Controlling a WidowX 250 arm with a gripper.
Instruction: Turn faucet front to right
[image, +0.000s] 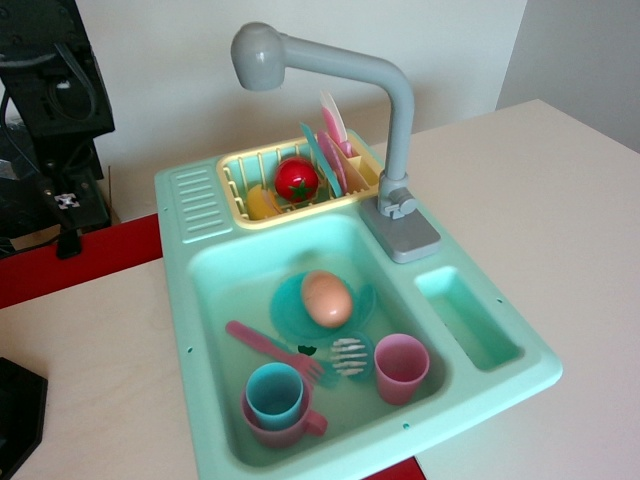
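A pale wooden tabletop (560, 200) carries a mint toy sink (200, 300) near its front edge. The faucet (398, 110) rises from the sink's back rim, its head (258, 57) over the yellow dish rack (235, 190). The fingers are in view at the left, but their state is unknown. Turning seems not yet begun; next, reach the head.

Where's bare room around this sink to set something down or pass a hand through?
Free: the tabletop right of the sink, the small side tray below the faucet base, and the tabletop left of the sink. Crowded: the basin, with egg, cups and fork, and the yellow rack. Claw in view at the upper left.
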